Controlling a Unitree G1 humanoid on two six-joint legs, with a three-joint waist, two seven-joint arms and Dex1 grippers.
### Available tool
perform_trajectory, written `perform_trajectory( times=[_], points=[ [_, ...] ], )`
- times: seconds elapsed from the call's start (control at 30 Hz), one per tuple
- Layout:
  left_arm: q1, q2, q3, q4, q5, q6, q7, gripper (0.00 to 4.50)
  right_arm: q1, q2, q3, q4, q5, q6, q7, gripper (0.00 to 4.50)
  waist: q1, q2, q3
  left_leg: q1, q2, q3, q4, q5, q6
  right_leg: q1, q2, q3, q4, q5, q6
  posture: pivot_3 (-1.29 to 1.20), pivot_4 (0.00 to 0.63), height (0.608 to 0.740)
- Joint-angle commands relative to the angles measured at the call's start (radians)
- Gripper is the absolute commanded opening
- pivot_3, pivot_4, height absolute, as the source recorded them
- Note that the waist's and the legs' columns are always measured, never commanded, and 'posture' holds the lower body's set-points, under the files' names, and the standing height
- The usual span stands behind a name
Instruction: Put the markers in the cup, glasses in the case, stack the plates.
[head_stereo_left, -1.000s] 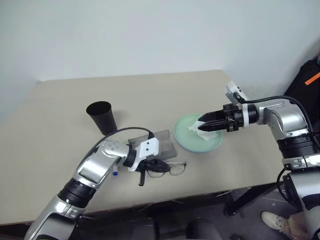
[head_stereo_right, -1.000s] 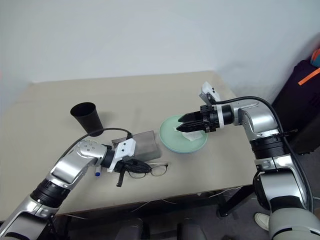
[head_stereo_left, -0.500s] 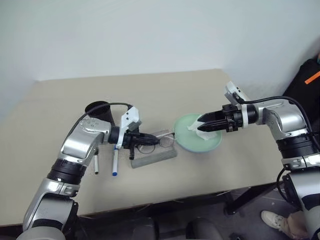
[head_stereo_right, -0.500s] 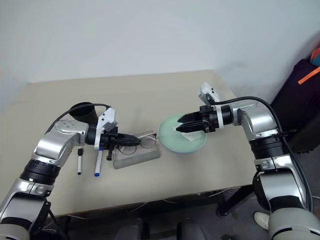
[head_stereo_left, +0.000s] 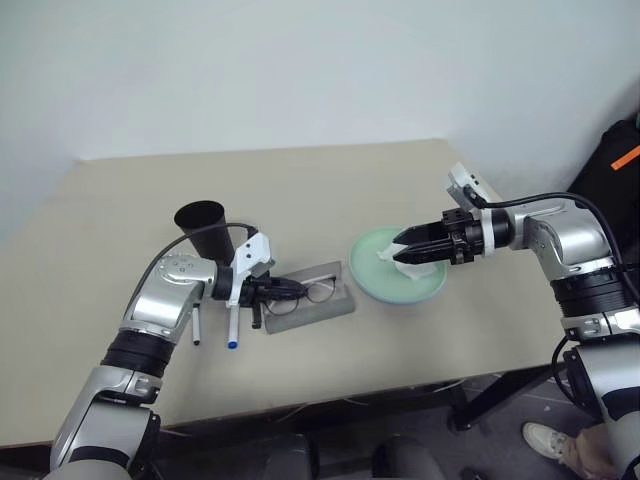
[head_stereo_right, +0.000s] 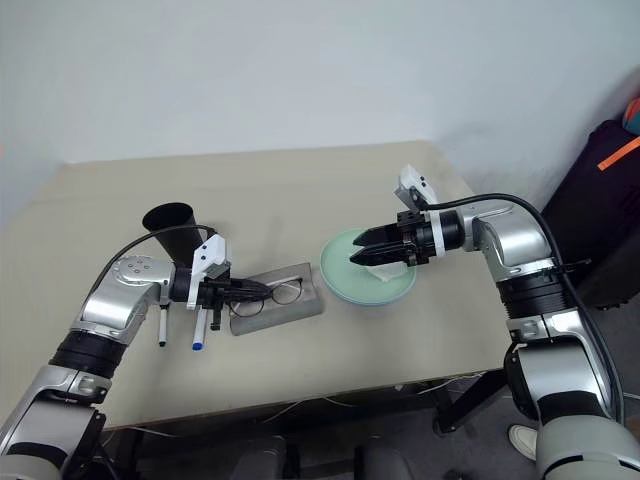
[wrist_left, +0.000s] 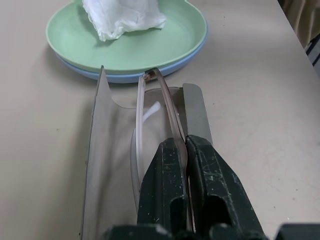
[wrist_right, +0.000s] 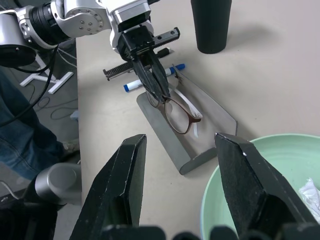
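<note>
Grey and smooth, the rectangular case (head_stereo_left: 311, 297) lies open near the middle of the beige table (head_stereo_left: 300, 180). The thin dark wire-framed glasses (head_stereo_left: 313, 291) are over its open tray; whether they rest on it cannot be told. The left gripper (head_stereo_left: 294, 289) has its two black fingers pressed together on the front frame of the glasses, at the left end of the case.

Just left of the case lie two slim white markers, side by side: the blue-capped one (head_stereo_left: 232, 327) closer to the case and the black-capped one (head_stereo_left: 196, 326) further left. The matte black tapered cup (head_stereo_left: 206, 232) stands upright behind them, farther from the robot.

To the right of the case, the pale mint green plate (head_stereo_left: 375, 275) sits on top of the light blue plate (wrist_left: 125, 76). A crumpled white tissue (wrist_left: 122, 17) lies in the green plate. The right gripper (head_stereo_left: 399, 252) hangs above this plate with its fingers spread apart, and it holds nothing.
</note>
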Motion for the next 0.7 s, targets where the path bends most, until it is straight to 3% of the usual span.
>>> perform_trajectory(
  times=[0.03,0.37,0.7],
  points=[
    [-0.009,-0.005,0.004,0.042,0.038,-0.031,0.018,0.03,-0.008,-0.013,-0.018,-0.039,0.019,0.003,0.001,2.34,0.000,0.000,0.000,0.000,0.000,0.000,0.001,0.000,0.000,0.000,0.000,0.000,0.000,0.000,0.000,0.00,0.000,0.740],
    [-0.037,-0.007,0.026,0.090,0.048,-0.051,-0.002,0.03,-0.005,-0.009,-0.015,-0.046,0.021,0.007,-0.002,2.34,0.000,0.000,0.000,-0.003,0.000,0.001,0.001,0.000,0.001,-0.003,-0.001,0.000,0.000,0.002,0.001,0.00,0.000,0.740],
    [0.009,-0.031,0.014,0.016,0.015,0.019,-0.038,0.03,-0.004,-0.005,-0.009,-0.044,0.015,0.000,-0.004,2.34,0.000,0.000,0.000,-0.003,0.000,0.001,0.001,0.000,0.001,-0.003,0.000,0.001,0.000,0.002,0.001,0.00,0.000,0.740]
  ],
)
